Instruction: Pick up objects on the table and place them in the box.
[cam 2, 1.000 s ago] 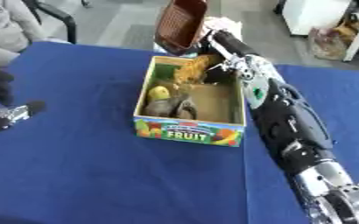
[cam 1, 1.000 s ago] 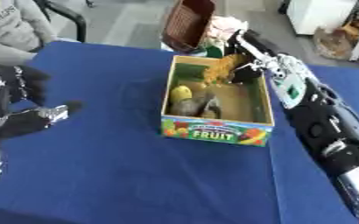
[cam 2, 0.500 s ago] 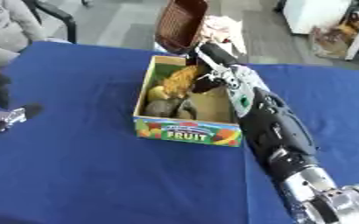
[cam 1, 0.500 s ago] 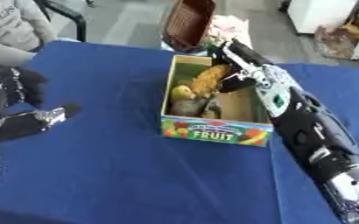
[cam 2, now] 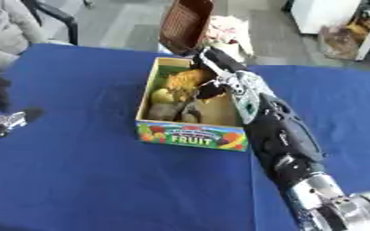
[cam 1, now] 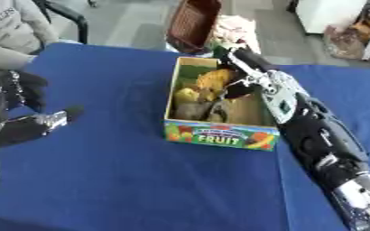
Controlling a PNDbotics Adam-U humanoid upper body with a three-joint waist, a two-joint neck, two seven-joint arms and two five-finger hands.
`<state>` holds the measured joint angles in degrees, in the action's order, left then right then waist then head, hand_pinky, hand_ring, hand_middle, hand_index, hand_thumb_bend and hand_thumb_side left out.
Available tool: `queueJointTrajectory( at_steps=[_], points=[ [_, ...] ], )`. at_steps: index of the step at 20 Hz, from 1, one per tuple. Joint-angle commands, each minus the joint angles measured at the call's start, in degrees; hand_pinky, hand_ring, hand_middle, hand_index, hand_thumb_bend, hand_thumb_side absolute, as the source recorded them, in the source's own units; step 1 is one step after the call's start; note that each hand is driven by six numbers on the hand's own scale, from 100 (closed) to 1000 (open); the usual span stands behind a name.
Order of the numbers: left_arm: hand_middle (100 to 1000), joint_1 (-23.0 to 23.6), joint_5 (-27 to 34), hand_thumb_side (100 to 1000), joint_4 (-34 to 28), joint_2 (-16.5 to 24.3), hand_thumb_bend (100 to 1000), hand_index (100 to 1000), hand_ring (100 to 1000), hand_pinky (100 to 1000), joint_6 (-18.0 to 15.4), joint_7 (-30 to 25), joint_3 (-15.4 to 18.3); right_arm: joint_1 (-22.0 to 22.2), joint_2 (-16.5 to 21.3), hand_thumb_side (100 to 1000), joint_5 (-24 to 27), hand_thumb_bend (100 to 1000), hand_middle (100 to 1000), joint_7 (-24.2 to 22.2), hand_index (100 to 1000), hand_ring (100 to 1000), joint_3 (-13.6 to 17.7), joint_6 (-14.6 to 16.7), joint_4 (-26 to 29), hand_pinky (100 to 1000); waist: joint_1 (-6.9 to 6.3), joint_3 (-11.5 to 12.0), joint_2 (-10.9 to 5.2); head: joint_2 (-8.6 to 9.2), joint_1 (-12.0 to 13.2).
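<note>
Blue table (cam 1: 125,180): right hand (cam 1: 234,88) inside box (cam 1: 219,135), basket (cam 1: 192,22) behind.

Looks like a lab or office test space: tabletop (cam 1: 109,180) under a blue cloth, grey hard floor (cam 1: 133,22) behind, black chair (cam 1: 66,16) far left, white cabinet (cam 1: 322,16) far right, brown wicker basket (cam 1: 192,22) past the far edge.

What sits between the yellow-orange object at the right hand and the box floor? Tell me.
The right hand reaches over the box with the yellow-orange object inside its walls. Beneath it lie a yellow item and a grey item, covering the floor there.
</note>
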<state>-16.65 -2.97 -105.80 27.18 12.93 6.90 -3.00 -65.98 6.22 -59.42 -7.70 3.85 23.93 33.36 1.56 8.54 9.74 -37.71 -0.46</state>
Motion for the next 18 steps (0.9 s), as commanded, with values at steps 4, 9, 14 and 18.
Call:
queueJointTrajectory(
  at_steps=[4,9,14,18],
  points=[
    [426,-0.38,-0.03,190,-0.79,0.67,826,590,453,465,-0.04,-0.31,0.39,-0.54,0.88,100,-1.4,399,418,-3.9,587,378,0.12,-0.87,-1.46,125,-0.41,-0.12,-0.69,0.34,-0.16],
    [426,-0.25,-0.11,190,-0.7,0.71,826,590,453,465,-0.02,-0.38,0.46,-0.54,1.52,274,-1.58,475,604,-8.82,750,633,-0.02,-0.83,-3.64,426,-0.37,-0.36,-0.72,0.4,-0.13],
    [425,-0.11,-0.16,190,-0.57,0.74,826,589,453,465,-0.04,-0.37,0.54,-0.69,2.18,379,0.19,535,731,-13.86,825,793,0.72,-0.97,-3.23,664,-0.36,-0.66,-0.82,0.5,-0.03],
    [425,-0.08,-0.17,191,-0.53,0.78,826,589,453,464,-0.04,-0.38,0.55,-0.66,2.44,396,1.86,548,744,-16.08,833,808,0.99,-1.43,-1.91,688,-0.36,-0.73,-0.84,0.55,0.02]
  ],
)
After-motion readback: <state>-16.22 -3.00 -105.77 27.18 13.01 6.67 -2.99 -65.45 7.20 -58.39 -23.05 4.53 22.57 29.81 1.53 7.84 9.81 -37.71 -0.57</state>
